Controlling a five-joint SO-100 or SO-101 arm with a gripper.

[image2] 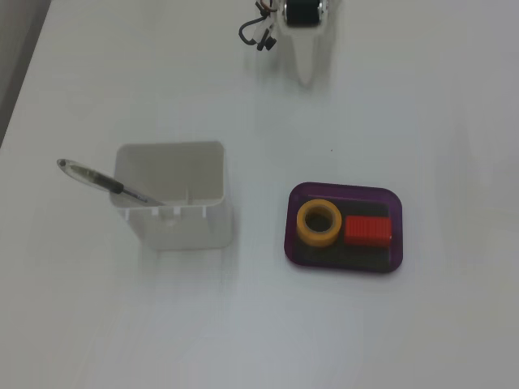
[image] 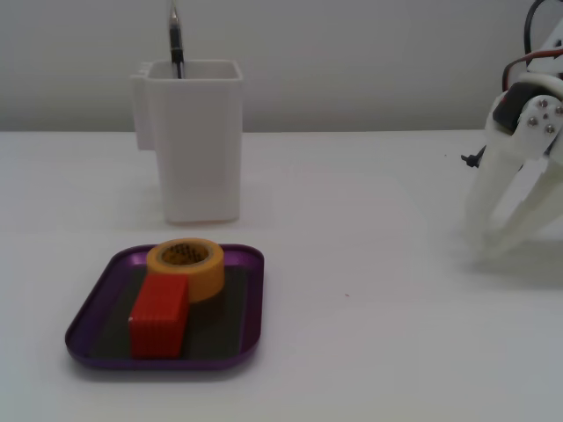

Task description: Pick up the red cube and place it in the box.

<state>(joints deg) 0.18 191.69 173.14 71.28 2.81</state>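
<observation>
Inside the box (image: pixel 251 299) (image2: pixel 345 193) sits your red cube (image: pixel 159 316) (image2: pixel 367 230) — task thing on the dark floor.

Beside the cube, touching it, you have a yellow tape roll (image: pixel 186 267) (image2: pixel 319 222) in the same purple tray. Your gripper (image: pixel 478 243) (image2: pixel 303 71) hangs well apart from the box, fingertips down near the table, fingers shut and holding nothing. A white container (image: pixel 195 139) (image2: pixel 172 198) stands near the box with a pen (image: pixel 175 42) (image2: pixel 101 181) leaning in it.
</observation>
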